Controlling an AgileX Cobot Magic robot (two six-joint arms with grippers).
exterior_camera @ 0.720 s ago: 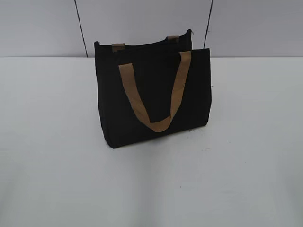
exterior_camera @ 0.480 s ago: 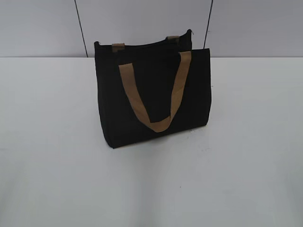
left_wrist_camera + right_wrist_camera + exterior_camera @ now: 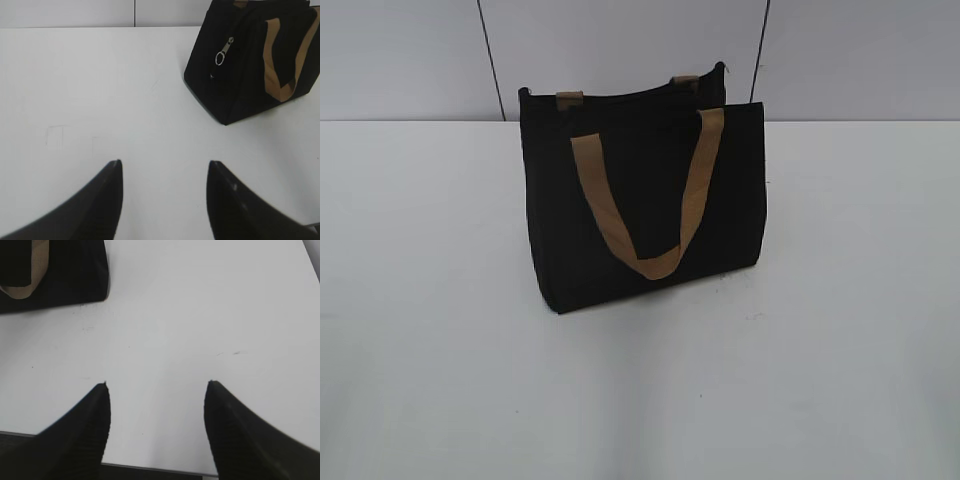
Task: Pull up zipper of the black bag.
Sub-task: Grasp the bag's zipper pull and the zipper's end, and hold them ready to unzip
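Observation:
The black bag (image 3: 640, 200) stands upright on the white table near its far edge, with a tan strap handle (image 3: 650, 195) hanging in a U on its face. In the left wrist view the bag (image 3: 240, 75) is at the top right, and the zipper's silvery pull (image 3: 223, 51) hangs on its end panel. The right wrist view shows a corner of the bag (image 3: 60, 275) at the top left. My left gripper (image 3: 164, 167) is open and empty over bare table, well short of the bag. My right gripper (image 3: 156, 386) is open and empty near the table's front edge.
A grey panelled wall (image 3: 620, 50) stands behind the table. The white table (image 3: 440, 350) spreads wide to the left, right and front of the bag. The table's front edge (image 3: 150, 469) shows under my right gripper.

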